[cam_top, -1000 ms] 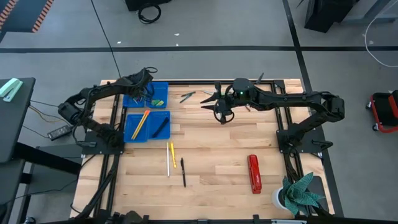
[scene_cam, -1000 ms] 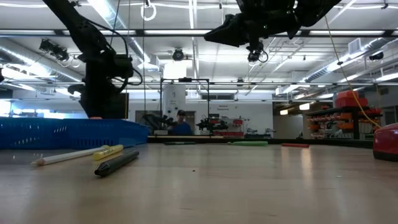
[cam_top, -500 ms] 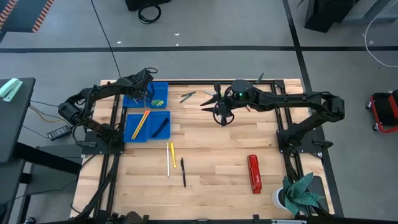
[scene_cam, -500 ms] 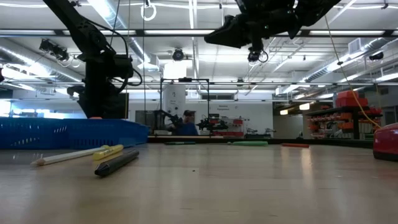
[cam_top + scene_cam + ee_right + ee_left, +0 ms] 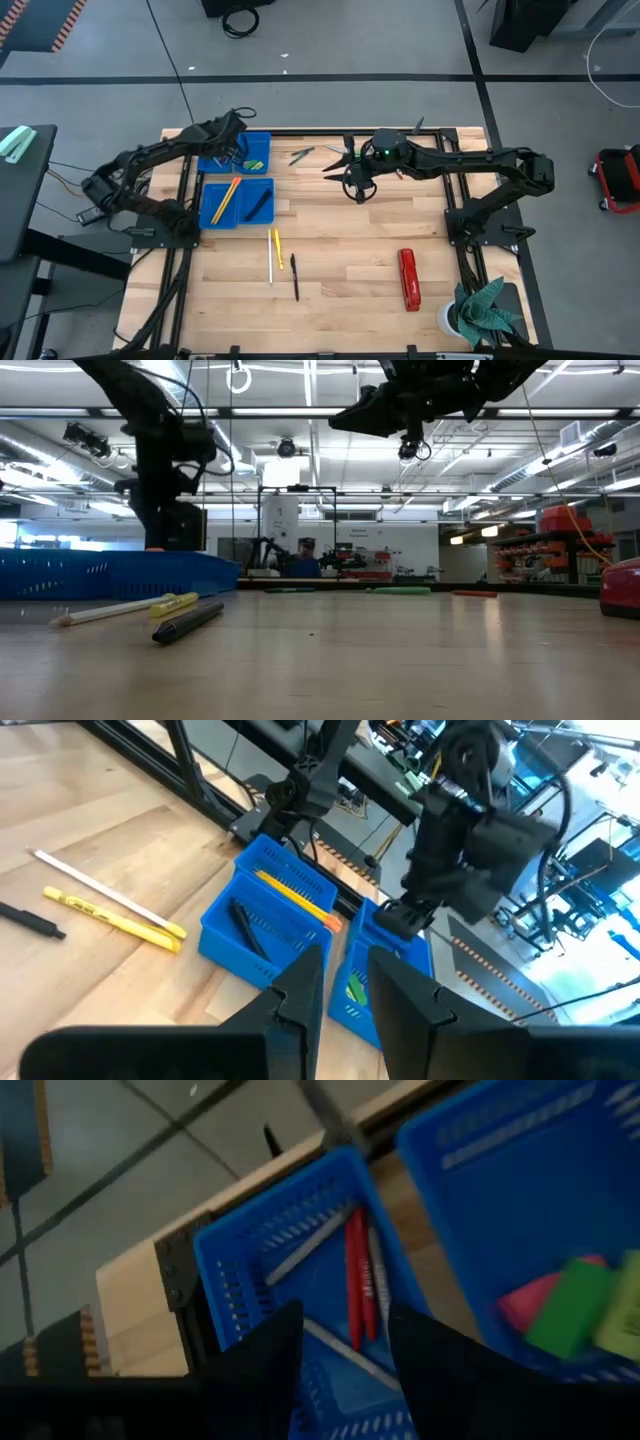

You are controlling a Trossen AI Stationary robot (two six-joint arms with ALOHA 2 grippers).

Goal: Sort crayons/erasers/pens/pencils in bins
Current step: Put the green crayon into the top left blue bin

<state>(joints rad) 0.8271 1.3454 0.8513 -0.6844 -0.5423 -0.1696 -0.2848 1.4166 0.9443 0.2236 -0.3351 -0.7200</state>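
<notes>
High view: the left gripper hangs over the far bins at the table's back-left; the right gripper hovers mid-table, well clear of the loose pencils and pen, which lie nearer the table's front and towards the bin side of it. Judged next step: bring the right gripper down over one stick, fingers square across its length, so it does not roll. Low view: yellow pencil, white pencil and dark pen rest flat, close together. Left wrist view: fingers spread, nothing between them; beyond them a bin with red crayons, and beside it green and pink erasers. Right wrist view: fingers slightly parted, holding nothing. Against the earlier frames, the left arm has lifted and its elbow swung outward; the right has barely shifted
</notes>
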